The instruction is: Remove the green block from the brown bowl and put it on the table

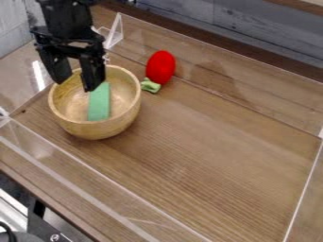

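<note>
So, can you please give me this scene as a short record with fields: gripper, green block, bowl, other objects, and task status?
gripper: open, pointing down over the bowl's left-rear part, holding nothing
green block: lies inside the bowl, leaning along its inner wall
brown bowl: upright on the table, near the left wall
table: wood-grain top with clear low walls
other objects: red rounded object with a small lime-green piece, behind and right of the bowl
task status: block not yet grasped
</note>
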